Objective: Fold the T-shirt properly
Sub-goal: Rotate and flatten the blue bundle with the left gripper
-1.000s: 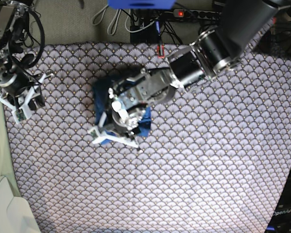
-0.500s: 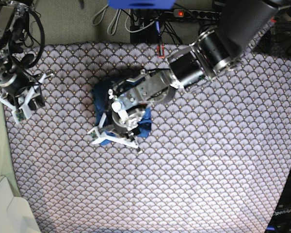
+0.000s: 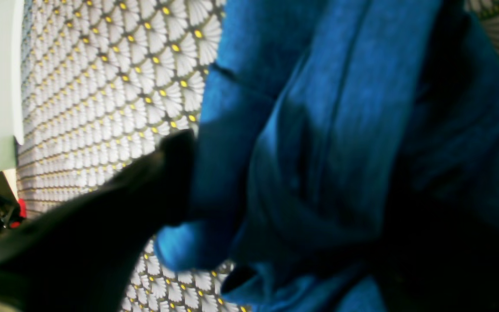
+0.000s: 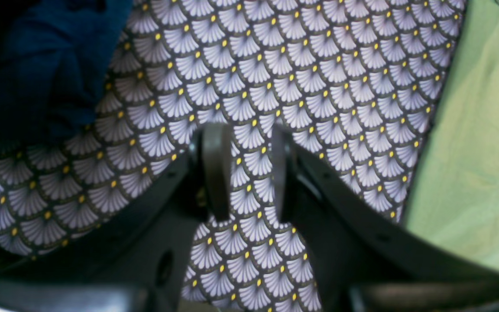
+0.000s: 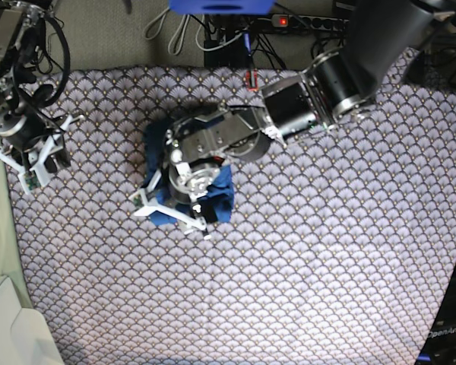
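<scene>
Left gripper (image 5: 169, 213) is sitting over the folded T-shirt (image 5: 222, 199) with its jaws spread, gripping nothing; any snag on lifting risks dragging the bundle's loose folds apart on the scallop-patterned cloth (image 5: 327, 251). Right gripper (image 4: 249, 169) is idling half-parted, empty, well apart.

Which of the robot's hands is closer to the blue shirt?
The left hand: it sits right over the bundled T-shirt. The right hand hangs off to the side near the cloth's edge, apart from it.
</scene>
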`<state>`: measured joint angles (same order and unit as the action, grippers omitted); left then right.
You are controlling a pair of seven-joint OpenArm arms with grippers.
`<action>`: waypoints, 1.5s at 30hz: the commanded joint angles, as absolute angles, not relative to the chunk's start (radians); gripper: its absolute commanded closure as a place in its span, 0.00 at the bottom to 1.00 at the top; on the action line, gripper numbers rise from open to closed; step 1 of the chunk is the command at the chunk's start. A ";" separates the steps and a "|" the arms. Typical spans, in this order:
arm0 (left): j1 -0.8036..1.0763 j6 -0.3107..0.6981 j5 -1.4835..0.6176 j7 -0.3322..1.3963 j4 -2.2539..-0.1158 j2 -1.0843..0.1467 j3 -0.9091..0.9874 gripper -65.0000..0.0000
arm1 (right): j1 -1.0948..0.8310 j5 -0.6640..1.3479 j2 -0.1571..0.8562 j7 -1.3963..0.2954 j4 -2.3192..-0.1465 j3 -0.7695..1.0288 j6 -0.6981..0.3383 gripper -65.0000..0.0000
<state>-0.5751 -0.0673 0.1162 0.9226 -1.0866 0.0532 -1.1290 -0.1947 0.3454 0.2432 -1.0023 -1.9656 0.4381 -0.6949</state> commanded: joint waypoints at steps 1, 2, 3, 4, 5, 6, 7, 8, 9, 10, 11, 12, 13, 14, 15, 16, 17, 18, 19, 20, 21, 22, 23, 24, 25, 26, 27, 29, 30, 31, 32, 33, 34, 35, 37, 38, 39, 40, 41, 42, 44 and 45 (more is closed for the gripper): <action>-0.615 -0.073 0.124 0.917 -1.104 0.070 -1.122 0.31 | -0.185 0.355 0.254 -0.983 -1.979 0.443 -0.698 0.73; -0.618 -0.073 0.136 0.924 -1.104 0.070 -1.122 0.28 | -0.185 0.355 0.254 -0.983 -1.979 0.443 -0.698 0.73; -0.621 -0.073 0.153 0.935 -1.104 0.071 -1.122 0.25 | -0.185 0.357 0.254 -0.983 -1.979 0.443 -0.698 0.73; -0.622 -0.073 0.173 0.947 -1.104 0.071 -1.122 0.22 | -0.185 0.357 0.254 -0.983 -1.979 0.443 -0.698 0.73; -0.624 -0.073 0.200 0.957 -1.104 0.073 -1.122 0.20 | -0.185 0.357 0.254 -0.983 -1.979 0.443 -0.698 0.73; -0.624 -0.073 0.229 0.961 -1.104 0.073 -1.122 0.19 | -0.185 0.357 0.252 -0.983 -1.979 0.443 -0.698 0.73; -0.624 -0.073 0.257 0.963 -1.106 0.073 -1.122 0.19 | -0.185 0.357 0.252 -0.983 -1.979 0.443 -0.698 0.73; -0.622 -0.073 0.285 0.963 -1.112 0.073 -1.122 0.19 | -0.185 0.358 0.252 -0.983 -1.979 0.443 -0.698 0.73; -0.619 -0.073 0.303 0.963 -1.122 0.073 -1.122 0.19 | -0.185 0.360 0.252 -0.983 -1.979 0.443 -0.698 0.73; -0.619 -0.073 0.321 0.964 -1.133 0.071 -1.122 0.19 | -0.185 0.360 0.251 -0.983 -1.979 0.443 -0.698 0.73; -0.619 -0.073 0.335 0.964 -1.142 0.067 -1.122 0.19 | -0.185 0.357 0.243 -0.983 -1.979 0.443 -0.698 0.73; -0.619 -0.073 0.340 0.964 -1.150 0.065 -1.121 0.19 | -0.185 0.355 0.237 -0.983 -1.979 0.443 -0.698 0.73; -0.619 -0.073 0.343 0.964 -1.156 0.065 -1.121 0.19 | -0.185 0.355 0.236 -0.983 -1.979 0.443 -0.698 0.73; -0.619 -0.073 0.346 0.966 -1.156 0.065 -1.121 0.19 | -0.185 0.355 0.234 -0.983 -1.979 0.443 -0.698 0.73; -0.619 -0.073 0.346 0.966 -1.155 0.065 -1.121 0.19 | -0.185 0.355 0.234 -0.983 -1.979 0.443 -0.698 0.73; -0.619 -0.073 0.352 0.966 -1.155 0.065 -1.121 0.19 | -0.185 0.355 0.232 -0.983 -1.979 0.443 -0.698 0.73; -0.619 -0.073 0.360 0.966 -1.155 0.065 -1.121 0.19 | -0.185 0.355 0.232 -0.983 -1.979 0.443 -0.698 0.73; -0.619 -0.073 0.366 0.966 -1.153 0.065 -1.121 0.19 | -0.185 0.355 0.232 -0.983 -1.979 0.443 -0.698 0.73; -0.619 -0.073 0.375 0.966 -1.147 0.065 -1.121 0.19 | -0.185 0.355 0.232 -0.983 -1.979 0.443 -0.698 0.73; -0.621 -0.073 0.381 0.966 -1.142 0.065 -1.116 0.19 | -0.185 0.355 0.232 -0.983 -1.979 0.443 -0.698 0.73; -0.621 -0.073 0.387 0.966 -1.142 0.065 -1.101 0.19 | -0.185 0.355 0.232 -0.983 -1.979 0.443 -0.698 0.73; -0.621 -0.073 0.390 0.966 -1.142 0.065 -1.076 0.19 | -0.185 0.355 0.234 -0.983 -1.979 0.443 -0.698 0.73; -0.619 -0.073 0.394 0.966 -1.142 0.065 -1.052 0.19 | -0.185 0.355 0.236 -0.983 -1.979 0.443 -0.698 0.73; -0.619 -0.073 0.394 0.966 -1.142 0.065 -1.030 0.19 | -0.185 0.355 0.236 -0.983 -1.979 0.443 -0.698 0.73; -0.619 -0.073 0.394 0.966 -1.142 0.065 -1.012 0.19 | -0.185 0.355 0.236 -0.983 -1.979 0.443 -0.698 0.73; -0.619 -0.073 0.394 0.966 -1.142 0.065 -0.997 0.19 | -0.185 0.355 0.236 -0.983 -1.979 0.443 -0.698 0.73; -0.619 -0.073 0.394 0.966 -1.142 0.065 -0.986 0.19 | -0.186 0.355 0.236 -0.983 -1.979 0.443 -0.698 0.73; -0.621 -0.073 0.394 0.964 -1.142 0.059 -0.967 0.19 | -0.188 0.355 0.237 -0.983 -1.979 0.443 -0.698 0.73; -0.619 -0.073 0.394 0.960 -1.142 0.045 -0.957 0.19 | -0.188 0.355 0.239 -0.983 -1.979 0.443 -0.698 0.73; -0.619 -0.073 0.394 0.958 -1.144 0.038 -0.952 0.19 | -0.189 0.355 0.239 -0.983 -1.979 0.443 -0.698 0.73; -0.619 -0.073 0.394 0.958 -1.145 0.033 -0.947 0.19 | -0.189 0.355 0.239 -0.983 -1.979 0.443 -0.698 0.73; -0.619 -0.073 0.394 0.961 -1.152 0.031 -0.947 0.19 | -0.191 0.355 0.240 -0.983 -1.979 0.446 -0.698 0.73; -0.619 -0.073 0.394 0.964 -1.155 0.030 -0.946 0.19 | -0.191 0.355 0.240 -0.983 -1.979 0.446 -0.698 0.73; -0.619 -0.073 0.394 0.966 -1.155 0.030 -0.944 0.19 | -0.193 0.355 0.240 -0.983 -1.979 0.446 -0.698 0.73; -0.611 -0.073 0.394 0.970 -1.158 0.030 -0.926 0.19 | -0.193 0.355 0.240 -0.983 -1.979 0.446 -0.698 0.73; -0.604 -0.073 0.394 0.986 -1.171 0.030 -0.912 0.19 | -0.193 0.355 0.240 -0.983 -1.979 0.447 -0.698 0.73; -0.599 -0.073 0.394 1.001 -1.191 0.030 -0.895 0.19 | -0.194 0.355 0.240 -0.983 -1.979 0.447 -0.698 0.73; -0.598 -0.073 0.394 1.010 -1.213 0.030 -0.874 0.19 | -0.194 0.355 0.240 -0.983 -1.979 0.447 -0.698 0.73; -0.598 -0.073 0.394 1.012 -1.231 0.030 -0.852 0.19 | -0.194 0.355 0.240 -0.983 -1.979 0.447 -0.698 0.73; -0.596 -0.073 0.394 1.012 -1.251 0.030 -0.831 0.19 | -0.194 0.355 0.240 -0.983 -1.979 0.443 -0.698 0.73; -0.576 -0.073 0.392 1.009 -1.282 0.030 -0.799 0.19 | -0.194 0.355 0.239 -0.983 -1.979 0.443 -0.698 0.73; -0.570 -0.073 0.392 1.009 -1.294 0.030 -0.796 0.19 | -0.196 0.355 0.237 -0.983 -1.980 0.443 -0.698 0.74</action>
<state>-0.5556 -0.0711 0.3889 1.0153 -1.2804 0.0177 -0.7948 -0.2005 0.3458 0.2237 -1.0019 -1.9652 0.4374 -0.6949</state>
